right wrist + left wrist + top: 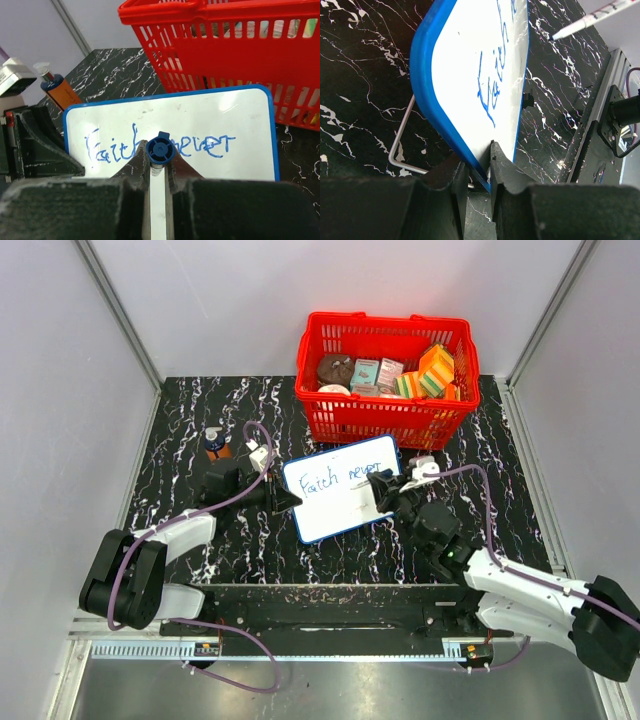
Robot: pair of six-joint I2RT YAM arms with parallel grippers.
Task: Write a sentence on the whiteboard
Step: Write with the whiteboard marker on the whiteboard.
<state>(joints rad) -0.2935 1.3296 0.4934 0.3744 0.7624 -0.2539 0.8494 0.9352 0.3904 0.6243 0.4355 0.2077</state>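
Note:
The whiteboard [340, 502] stands tilted on a wire stand [400, 135] mid-table, blue-framed, and shows again as the whiteboard [470, 75] and the whiteboard [200, 112]. The sentence [340, 478] reads "Faith never" in blue on one line; the same sentence [210, 145] faces the right wrist camera. My left gripper [287, 500] is shut on the board's left edge, and the left gripper [479, 172] pinches the blue frame. My right gripper [385, 490] is shut on a marker [160, 151] with a blue end cap. The marker's tip [565, 32] hangs in front of the board's writing.
A red basket [380, 422] full of packets stands directly behind the board. A small orange-and-blue bottle [214, 443] sits at the back left, near my left arm. The metal rail [330, 645] with both arm bases runs along the near edge.

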